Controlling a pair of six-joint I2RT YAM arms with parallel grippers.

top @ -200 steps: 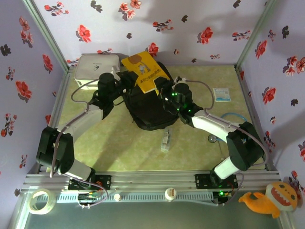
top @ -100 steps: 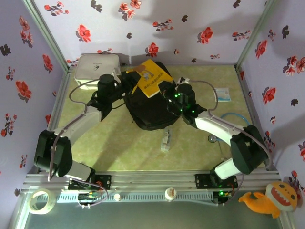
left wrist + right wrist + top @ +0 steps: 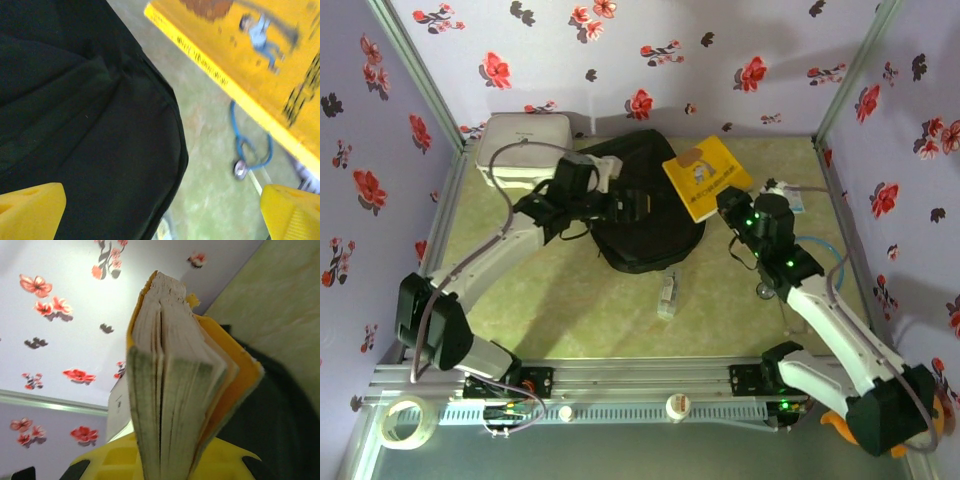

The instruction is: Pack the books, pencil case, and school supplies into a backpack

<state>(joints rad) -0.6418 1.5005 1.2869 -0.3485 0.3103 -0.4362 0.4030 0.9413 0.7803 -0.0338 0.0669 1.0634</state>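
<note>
Overhead view: black backpack [image 3: 645, 235] slumped at the middle of the green surface [image 3: 570, 310], white box [image 3: 525, 140] in the far left corner just beside it. Left pincer [image 3: 642, 204] over the backpack's far part, jaws spread wide, nothing between them. Yellow book [image 3: 705, 172] just right of the backpack's far edge, held tilted, near corner clamped in the right pincer [image 3: 725, 203]. White-blue packet [image 3: 788, 198] partly hidden behind the right arm; blue loop [image 3: 817, 247] lying further right.

Left wrist view: yellow fingertips [image 3: 30, 210] at both lower corners, far apart and empty; backpack fabric on the left, blurred yellow book across the upper right, blue loop on bare surface between them.

Right wrist view: yellow book seen edge-on, pages upright, pinched between the yellow fingers [image 3: 115, 462] of the closed pincer; dark backpack at right, floral wall [image 3: 65, 315] behind.
</note>
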